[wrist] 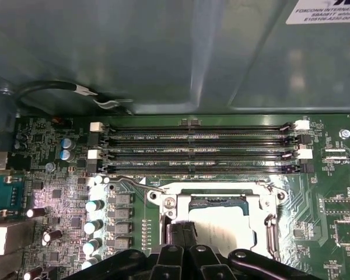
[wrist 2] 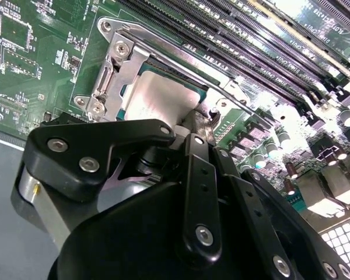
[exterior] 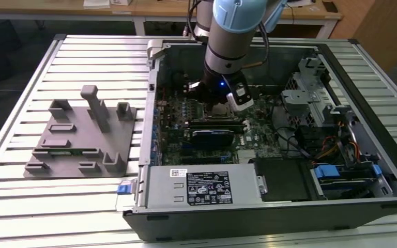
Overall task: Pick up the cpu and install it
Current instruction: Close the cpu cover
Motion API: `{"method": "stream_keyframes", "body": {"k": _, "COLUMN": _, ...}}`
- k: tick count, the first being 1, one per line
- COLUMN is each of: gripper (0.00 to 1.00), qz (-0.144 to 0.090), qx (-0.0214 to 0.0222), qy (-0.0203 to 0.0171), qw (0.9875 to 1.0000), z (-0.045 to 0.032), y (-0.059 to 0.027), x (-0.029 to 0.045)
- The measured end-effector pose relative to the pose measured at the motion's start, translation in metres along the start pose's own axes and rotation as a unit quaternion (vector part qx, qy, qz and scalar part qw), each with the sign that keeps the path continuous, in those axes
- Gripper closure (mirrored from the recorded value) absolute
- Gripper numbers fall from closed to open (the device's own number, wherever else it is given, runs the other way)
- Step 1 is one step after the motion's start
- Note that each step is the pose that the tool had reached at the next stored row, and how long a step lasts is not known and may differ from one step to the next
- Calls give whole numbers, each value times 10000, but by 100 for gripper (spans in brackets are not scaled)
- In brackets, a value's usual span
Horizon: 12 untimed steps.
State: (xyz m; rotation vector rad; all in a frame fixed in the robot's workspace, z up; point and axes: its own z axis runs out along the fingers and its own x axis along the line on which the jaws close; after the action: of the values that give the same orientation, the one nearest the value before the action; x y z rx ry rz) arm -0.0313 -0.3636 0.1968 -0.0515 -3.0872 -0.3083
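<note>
Exterior view: a grey fixture block (exterior: 81,135) lies on the bench (exterior: 19,206) at frame left. The open computer case (exterior: 268,227) stands at right. The arm (exterior: 229,36) reaches down into it at centre and hides the socket.

In both wrist views, the body of the pincer (wrist: 182,234) fills the lower frame and cuts off part of the cpu (wrist: 230,224). The cpu lies inside the metal socket frame (wrist: 268,201) on the motherboard (wrist: 332,233). The pincer's tips are at a corner of the cpu. The pincer is together; contact cannot be told.
</note>
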Motion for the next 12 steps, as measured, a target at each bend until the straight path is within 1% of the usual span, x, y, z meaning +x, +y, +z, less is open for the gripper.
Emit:
{"method": "stream_keyframes", "body": {"k": 3, "gripper": 89, "qz": 1, "qx": 9, "qy": 1, "qw": 10000, "z": -28, "y": 2, "x": -12}}
{"method": "stream_keyframes", "body": {"k": 5, "gripper": 89, "qz": 2, "qx": 7, "qy": 0, "qw": 10000, "z": -43, "y": 7, "x": -17}}
{"method": "stream_keyframes", "body": {"k": 10, "gripper": 89, "qz": 5, "qx": 7, "qy": 2, "qw": 10000, "z": -52, "y": 6, "x": -19}}
{"method": "stream_keyframes", "body": {"k": 12, "gripper": 89, "qz": 4, "qx": 2, "qy": 2, "qw": 10000, "z": -92, "y": 15, "x": -17}}
